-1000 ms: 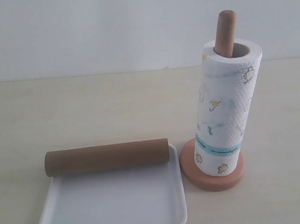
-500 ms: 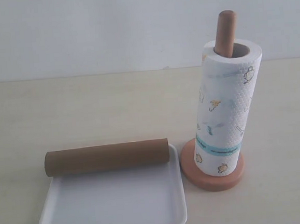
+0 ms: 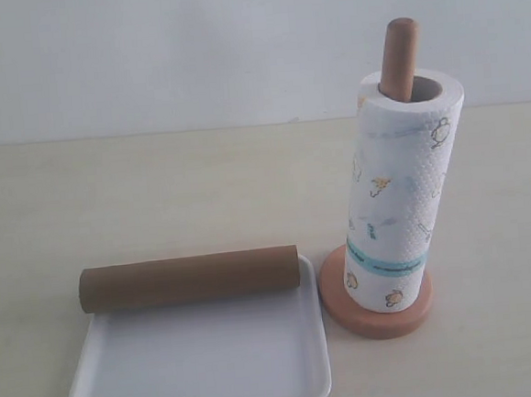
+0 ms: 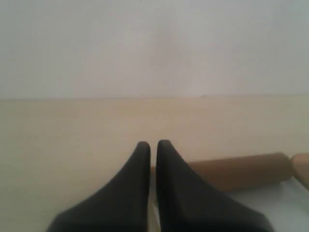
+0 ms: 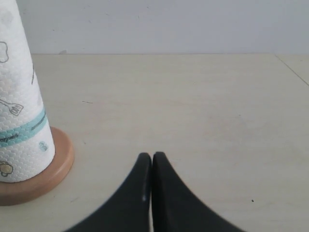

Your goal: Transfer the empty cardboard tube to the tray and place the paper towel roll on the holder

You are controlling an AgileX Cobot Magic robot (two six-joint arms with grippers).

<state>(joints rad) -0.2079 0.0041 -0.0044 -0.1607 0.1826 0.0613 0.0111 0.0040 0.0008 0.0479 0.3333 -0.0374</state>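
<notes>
The brown cardboard tube point(image 3: 189, 278) lies across the far rim of the white tray point(image 3: 201, 369). On the wooden holder point(image 3: 400, 55) stands the paper towel roll point(image 3: 403, 197), upright, with the rod top poking out and the disc base point(image 3: 378, 318) below. Neither gripper shows in the exterior view. In the left wrist view my left gripper point(image 4: 153, 145) is shut with nothing in it, near the tube point(image 4: 241, 170) and the tray point(image 4: 270, 208). My right gripper point(image 5: 151, 157) is also shut and empty, over bare table beside the roll point(image 5: 19, 106) and the holder base point(image 5: 43, 179).
A pale wooden table point(image 3: 155, 198) carries everything, with a plain white wall point(image 3: 189, 48) behind its far edge.
</notes>
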